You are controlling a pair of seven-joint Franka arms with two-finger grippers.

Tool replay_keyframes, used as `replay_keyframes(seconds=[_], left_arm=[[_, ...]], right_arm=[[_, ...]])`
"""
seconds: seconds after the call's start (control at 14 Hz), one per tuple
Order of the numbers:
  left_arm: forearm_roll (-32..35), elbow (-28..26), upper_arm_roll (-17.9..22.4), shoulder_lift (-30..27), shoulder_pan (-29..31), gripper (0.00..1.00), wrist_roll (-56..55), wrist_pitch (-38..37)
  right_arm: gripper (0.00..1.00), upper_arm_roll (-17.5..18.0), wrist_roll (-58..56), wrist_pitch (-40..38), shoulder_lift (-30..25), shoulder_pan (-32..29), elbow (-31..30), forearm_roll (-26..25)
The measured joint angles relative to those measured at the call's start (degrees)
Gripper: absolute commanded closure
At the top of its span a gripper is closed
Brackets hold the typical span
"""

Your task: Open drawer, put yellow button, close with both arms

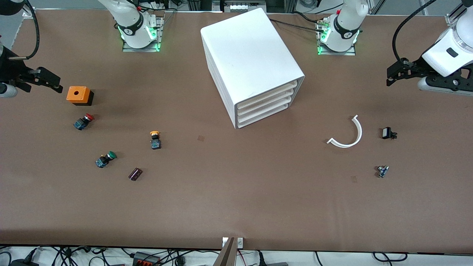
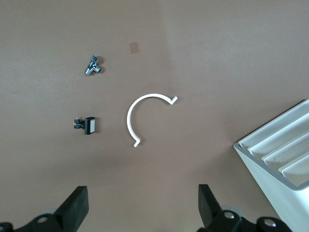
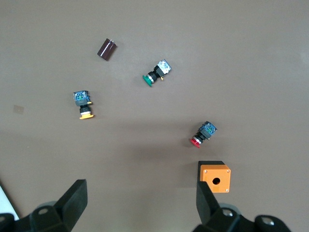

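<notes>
The white cabinet [image 1: 247, 55] stands at the table's middle, also in the left wrist view [image 2: 270, 188]. Its uppermost drawer [image 1: 268, 95] is shut, like the three below it. The yellow button [image 1: 155, 139] lies on its side on the table toward the right arm's end, nearer the front camera than the cabinet; it also shows in the right wrist view [image 3: 83, 104]. My right gripper [image 1: 48, 79] [image 3: 140, 191] is open and empty, up over the table beside an orange box. My left gripper [image 1: 397, 74] [image 2: 142, 193] is open and empty, up over the left arm's end.
Orange box with a hole [image 1: 78, 95], red-capped button [image 1: 84, 121], green-capped button [image 1: 106, 159] and a dark small block [image 1: 135, 174] lie round the yellow button. A white curved strip [image 1: 347, 135], a black part [image 1: 388, 133] and a metal part [image 1: 382, 171] lie toward the left arm's end.
</notes>
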Motion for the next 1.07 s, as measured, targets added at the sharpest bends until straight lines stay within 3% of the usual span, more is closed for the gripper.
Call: replay_keyframes(seconds=[0.86, 1.07], left_arm=[[0.00, 0.00, -0.02, 0.04, -0.03, 0.00, 0.00, -0.37], [-1.33, -0.01, -0.17, 1.10, -1.23, 0.00, 0.07, -6.12]], right_arm=[[0.00, -0.02, 0.00, 0.00, 0.00, -0.01, 0.00, 0.00], [0.00, -0.02, 0.00, 0.00, 0.01, -0.01, 0.00, 0.00]])
